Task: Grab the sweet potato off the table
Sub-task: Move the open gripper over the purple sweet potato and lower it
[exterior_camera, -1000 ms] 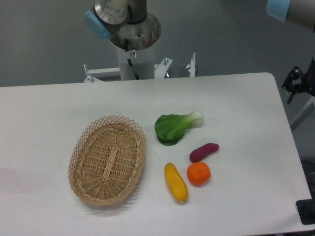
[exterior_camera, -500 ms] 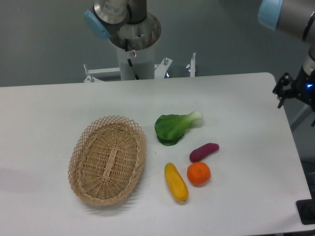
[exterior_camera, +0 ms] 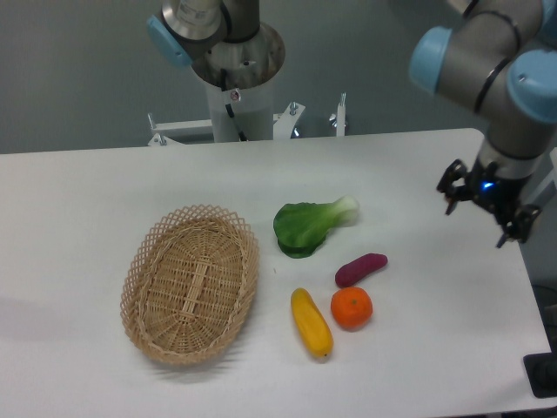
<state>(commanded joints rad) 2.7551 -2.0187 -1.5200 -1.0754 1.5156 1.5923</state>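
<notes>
We saw the gripper (exterior_camera: pixel 484 205) hanging over the table's (exterior_camera: pixel 104 183) right edge, fingers spread and holding nothing, well apart from the sweet potato (exterior_camera: pixel 360 269), which lay right of centre, just beside the orange fruit (exterior_camera: pixel 352 307). To do the approach well, we judged it should come down over the tuber's middle, jaws across its short width, clear of the fruit. We counted 1 sweet potato, 1 orange fruit, 1 yellow vegetable (exterior_camera: pixel 312 323), 1 bok choy (exterior_camera: pixel 308 225), 1 basket (exterior_camera: pixel 191 283)
</notes>
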